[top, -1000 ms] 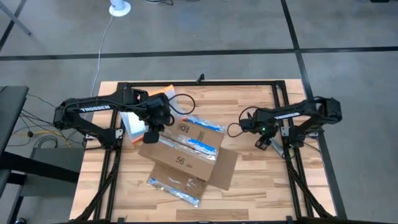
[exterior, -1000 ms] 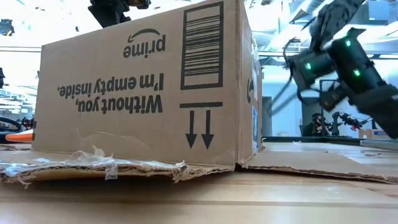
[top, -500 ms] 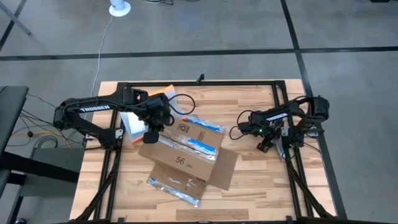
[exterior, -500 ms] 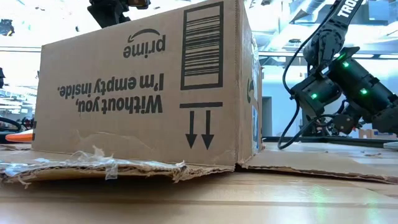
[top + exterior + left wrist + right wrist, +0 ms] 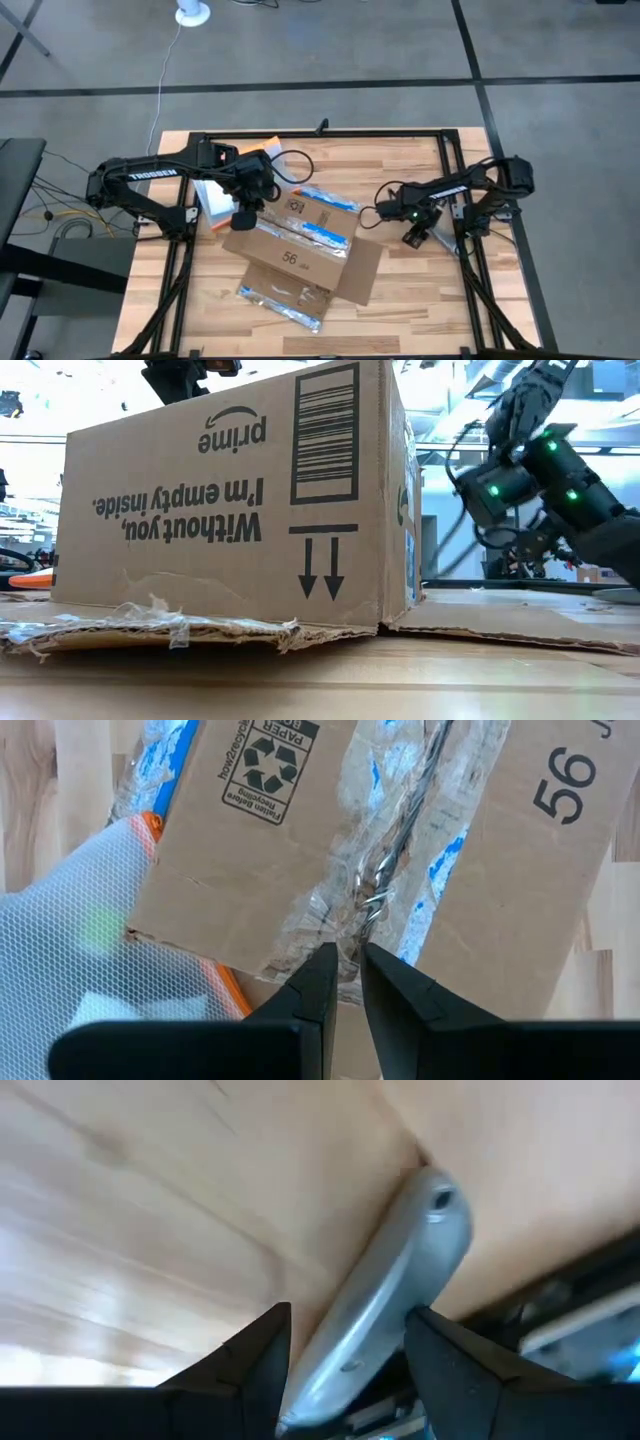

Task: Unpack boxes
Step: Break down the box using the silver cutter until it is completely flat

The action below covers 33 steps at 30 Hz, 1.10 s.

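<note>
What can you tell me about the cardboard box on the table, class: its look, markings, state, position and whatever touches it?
The cardboard box is brown corrugated board, lying mid-table with flaps splayed flat on the wood. It is upside down: the slogan, barcode and arrows read inverted. Torn blue-and-white tape crosses its top, beside a recycling mark and "56". The left gripper hovers at its taped seam, fingers nearly closed. An orange-edged pouch lies against one corner.

Even overhead light, backlit low view, blurred right wrist view
</note>
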Available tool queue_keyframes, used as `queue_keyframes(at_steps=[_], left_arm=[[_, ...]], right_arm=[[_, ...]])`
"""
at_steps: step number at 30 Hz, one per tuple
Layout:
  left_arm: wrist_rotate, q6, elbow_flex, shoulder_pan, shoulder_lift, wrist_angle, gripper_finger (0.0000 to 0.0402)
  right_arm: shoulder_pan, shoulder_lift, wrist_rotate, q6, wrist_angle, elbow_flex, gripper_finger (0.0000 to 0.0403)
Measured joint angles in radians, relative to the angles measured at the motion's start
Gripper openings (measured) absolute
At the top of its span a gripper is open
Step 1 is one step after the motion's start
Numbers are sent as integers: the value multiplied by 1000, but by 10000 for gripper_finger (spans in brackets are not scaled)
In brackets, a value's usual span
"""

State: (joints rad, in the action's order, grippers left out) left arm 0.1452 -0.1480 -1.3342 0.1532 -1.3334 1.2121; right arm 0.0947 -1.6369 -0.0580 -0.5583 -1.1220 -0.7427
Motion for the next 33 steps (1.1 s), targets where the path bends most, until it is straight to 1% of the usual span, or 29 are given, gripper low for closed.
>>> queue_keyframes(at_steps=[2, 4, 7, 10, 14, 18, 20, 24, 30, 33], left_arm=[[0, -4, 0, 0, 0, -3, 36], [0, -4, 0, 0, 0, -6, 36], [0, -4, 0, 0, 0, -7, 36], [0, -5, 0, 0, 0, -8, 36], [0, -17, 0, 0, 0, -7, 36], [0, -42, 0, 0, 0, -7, 36], [0, -50, 0, 0, 0, -6, 36], [1, -61, 0, 0, 0, -2, 36], [1, -69, 0, 0, 0, 17, 36], [1, -68, 0, 0, 0, 17, 36]], right_arm=[[-27, 8, 41, 14, 11, -22, 180], [-47, 8, 54, 13, 10, -39, 180], [-59, 7, 70, -23, -31, -36, 180], [-67, 7, 105, -54, -5, -36, 180], [-57, 7, 122, -66, 28, -37, 180], [-21, 4, 186, -120, -5, -30, 180], [0, 4, 178, -118, 20, -10, 180], [28, 17, 115, -103, 94, 48, 180], [26, 17, 102, -101, 106, 49, 178], [19, 15, 55, -88, 111, 48, 170]])
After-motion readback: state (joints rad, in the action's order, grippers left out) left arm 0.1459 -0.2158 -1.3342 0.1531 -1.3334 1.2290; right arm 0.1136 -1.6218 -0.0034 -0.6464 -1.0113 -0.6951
